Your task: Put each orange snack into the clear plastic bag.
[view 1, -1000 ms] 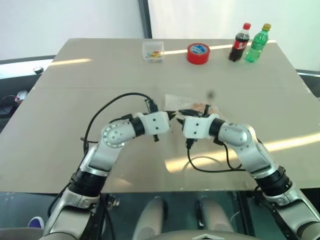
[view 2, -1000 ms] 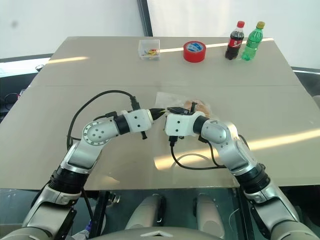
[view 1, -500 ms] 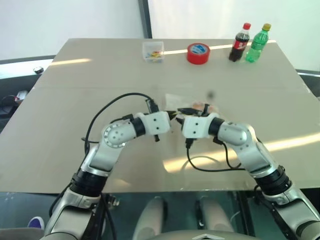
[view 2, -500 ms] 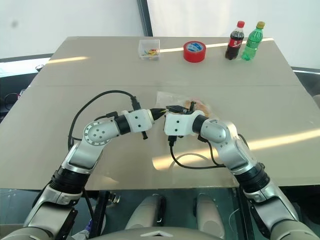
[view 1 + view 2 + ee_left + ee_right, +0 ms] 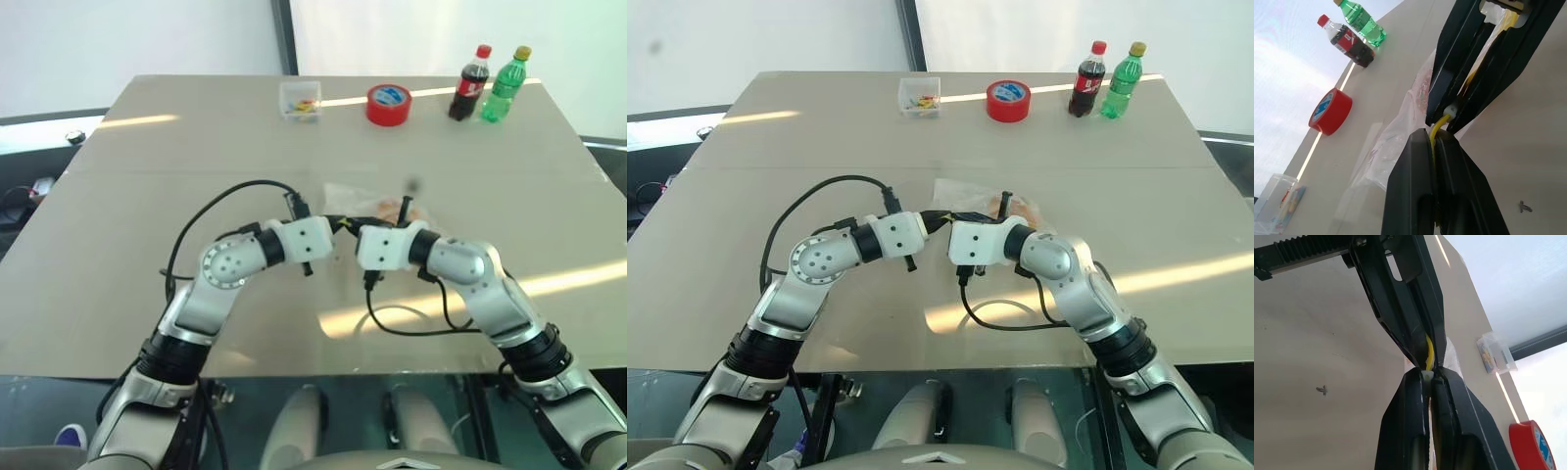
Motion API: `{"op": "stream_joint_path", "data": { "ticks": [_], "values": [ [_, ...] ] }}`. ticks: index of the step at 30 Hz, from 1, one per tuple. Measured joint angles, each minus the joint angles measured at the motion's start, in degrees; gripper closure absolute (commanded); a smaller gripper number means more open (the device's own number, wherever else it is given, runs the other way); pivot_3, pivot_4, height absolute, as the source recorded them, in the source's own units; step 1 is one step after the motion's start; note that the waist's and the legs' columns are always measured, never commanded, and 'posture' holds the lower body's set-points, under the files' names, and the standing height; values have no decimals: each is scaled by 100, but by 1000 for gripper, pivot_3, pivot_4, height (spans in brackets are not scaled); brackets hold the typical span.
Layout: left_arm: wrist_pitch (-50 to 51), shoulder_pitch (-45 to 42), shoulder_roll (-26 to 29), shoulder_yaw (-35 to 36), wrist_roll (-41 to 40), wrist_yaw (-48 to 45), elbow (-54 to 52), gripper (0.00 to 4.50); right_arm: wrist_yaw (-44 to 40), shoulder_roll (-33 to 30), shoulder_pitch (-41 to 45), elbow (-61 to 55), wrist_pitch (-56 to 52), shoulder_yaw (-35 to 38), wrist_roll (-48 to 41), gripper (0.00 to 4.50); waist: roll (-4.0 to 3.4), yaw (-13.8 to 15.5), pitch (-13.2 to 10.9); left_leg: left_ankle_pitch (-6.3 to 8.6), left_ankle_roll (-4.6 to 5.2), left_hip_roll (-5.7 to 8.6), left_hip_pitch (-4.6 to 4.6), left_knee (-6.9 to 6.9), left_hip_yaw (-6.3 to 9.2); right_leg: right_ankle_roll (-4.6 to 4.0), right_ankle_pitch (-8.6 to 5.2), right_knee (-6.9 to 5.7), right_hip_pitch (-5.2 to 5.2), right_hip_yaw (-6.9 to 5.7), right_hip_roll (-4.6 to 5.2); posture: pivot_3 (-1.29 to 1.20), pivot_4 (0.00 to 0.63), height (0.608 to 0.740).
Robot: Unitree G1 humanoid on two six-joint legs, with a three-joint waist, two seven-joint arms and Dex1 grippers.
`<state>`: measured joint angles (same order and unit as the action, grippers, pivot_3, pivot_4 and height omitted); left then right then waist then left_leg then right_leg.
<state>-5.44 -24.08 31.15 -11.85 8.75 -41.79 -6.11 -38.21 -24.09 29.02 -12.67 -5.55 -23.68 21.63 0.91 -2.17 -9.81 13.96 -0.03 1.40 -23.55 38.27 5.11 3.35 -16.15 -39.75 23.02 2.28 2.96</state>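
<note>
Both grippers meeting tip to tip over the middle of the beige desk (image 5: 118, 196). Left gripper (image 5: 1434, 139) with fingers pressed together, pinching the yellow strip (image 5: 1439, 128) along the edge of the clear plastic bag (image 5: 1400, 132). Right gripper (image 5: 1429, 376) likewise with fingers pressed together on that same yellow edge, directly opposite the left one, tips almost touching. Bag stretched from the pinched edge away across the desk, crinkly and see-through, seen just beyond the two wrists at (image 5: 965, 196). Orange snacks (image 5: 1017, 207) showing as an orange-brown patch inside the far part of the bag, just behind the right wrist; cannot tell whether one piece or two. Black cables looping from each wrist, one arching above the left forearm, one lying on the desk below the right.

At the far edge of the desk, well apart from the bag: small clear box (image 5: 300, 100) with colourful contents, red tape roll (image 5: 388, 104) to the right of it, then a dark cola bottle (image 5: 470, 83) with red cap touching or just beside a green bottle (image 5: 506, 85) with yellow cap, both upright.
</note>
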Motion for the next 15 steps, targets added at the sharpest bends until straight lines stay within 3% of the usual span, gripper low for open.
{"op": "stream_joint_path", "data": {
  "ticks": [15],
  "values": [
    [-179,-91,64,-74,-82,-64,250,4500,184,-1180,-898,-434,33,818,-141,4433,0,15,0,0,0,0,-2,0,-2,0,0,1,0,1,1,0,150,740]
  ]
}}
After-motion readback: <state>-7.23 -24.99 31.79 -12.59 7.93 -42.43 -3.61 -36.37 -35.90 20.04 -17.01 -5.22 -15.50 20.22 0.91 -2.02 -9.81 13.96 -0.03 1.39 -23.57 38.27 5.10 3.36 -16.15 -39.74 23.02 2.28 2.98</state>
